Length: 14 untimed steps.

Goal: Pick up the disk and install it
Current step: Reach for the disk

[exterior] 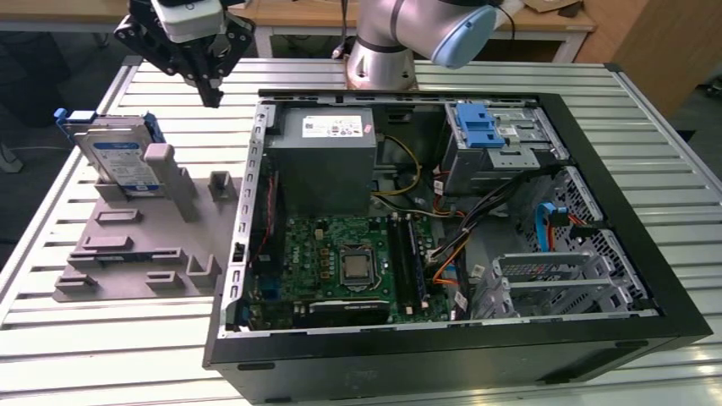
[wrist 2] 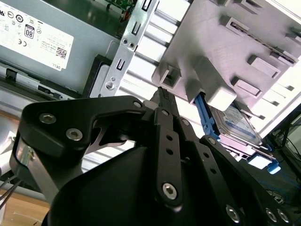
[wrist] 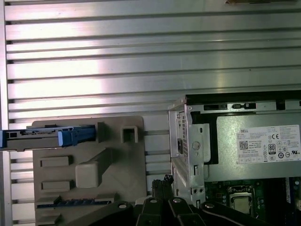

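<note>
**Exterior view:** The robot arm's black claw [exterior: 211, 100] hangs above the slatted metal table [exterior: 113, 355]. Its fingers are drawn together to a point with nothing between them. The disk [exterior: 118, 161], silver with a white-and-blue label and a blue carrier, stands on edge in a grey holder [exterior: 124, 254]. It is below the claw and toward the exterior view's left of it, well apart from the fingertips. On the claw's other side, toward the exterior view's right, lies an open black computer case [exterior: 451, 355]. The grey power supply [exterior: 327, 161] is the part of the case nearest the claw, and the green motherboard [exterior: 338, 254] is farther off. A blue latch [exterior: 479, 131] on a metal bay sits beyond the power supply from the claw.

**Second wrist view:** The claw [wrist 2: 161, 92] tapers to a closed, empty tip. Past the tip lies the grey holder [wrist 2: 225, 42], and the disk [wrist 2: 235, 125] sits in it, clear of the fingers. The power supply [wrist 2: 42, 42] lies off the tip's other side.

**First wrist view:** The claw [wrist: 164, 181] appears over the strip of table [wrist: 94, 47] between the holder [wrist: 117, 165] and the case [wrist: 188, 141]. The disk [wrist: 47, 136] shows edge-on in the holder, at the end of the holder far from the claw. The power supply [wrist: 263, 146] lies on the claw's opposite side.
</note>
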Each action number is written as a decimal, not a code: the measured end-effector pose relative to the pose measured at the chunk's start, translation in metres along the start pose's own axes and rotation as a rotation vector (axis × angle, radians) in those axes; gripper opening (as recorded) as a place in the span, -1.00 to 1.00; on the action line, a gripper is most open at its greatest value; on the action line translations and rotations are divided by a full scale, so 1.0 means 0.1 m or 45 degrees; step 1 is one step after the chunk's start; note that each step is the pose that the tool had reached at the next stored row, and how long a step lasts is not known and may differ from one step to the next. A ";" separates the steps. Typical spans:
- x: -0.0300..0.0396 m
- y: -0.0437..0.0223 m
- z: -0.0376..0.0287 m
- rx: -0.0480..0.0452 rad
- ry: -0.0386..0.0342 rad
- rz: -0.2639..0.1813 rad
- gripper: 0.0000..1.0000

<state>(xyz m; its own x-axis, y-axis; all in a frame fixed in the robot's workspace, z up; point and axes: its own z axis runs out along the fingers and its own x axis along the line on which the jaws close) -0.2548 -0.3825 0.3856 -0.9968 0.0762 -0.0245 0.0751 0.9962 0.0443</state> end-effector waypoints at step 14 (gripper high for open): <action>0.024 -0.001 -0.001 0.000 0.0000 0.000 -0.79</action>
<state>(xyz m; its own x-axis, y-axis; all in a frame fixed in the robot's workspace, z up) -0.2571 -0.3824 0.3856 -0.9968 0.0764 -0.0244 0.0752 0.9962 0.0443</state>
